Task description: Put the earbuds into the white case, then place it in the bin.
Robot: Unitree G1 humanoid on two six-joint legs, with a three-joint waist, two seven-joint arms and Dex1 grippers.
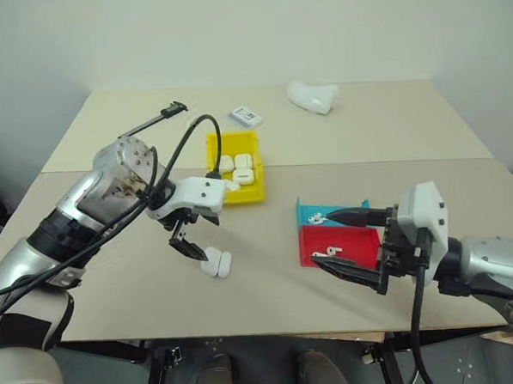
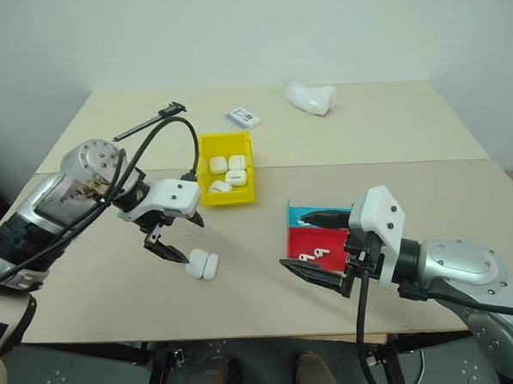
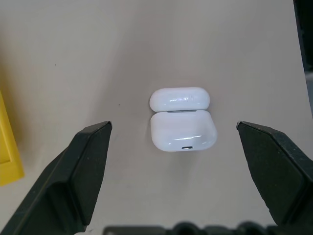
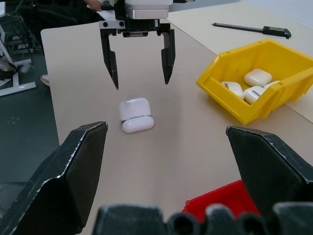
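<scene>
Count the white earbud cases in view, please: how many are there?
5. Four lie in the yellow bin. One white case lies open on the table under the left end effector. Others may be hidden.

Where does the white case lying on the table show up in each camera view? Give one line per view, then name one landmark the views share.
Left eye view: white case on the table, just below the left gripper.
Right eye view: case left of centre, below that gripper.
Left wrist view: case central, between the open fingers.
Right wrist view: case under the left gripper.
Shared landmark: the yellow bin.
</scene>
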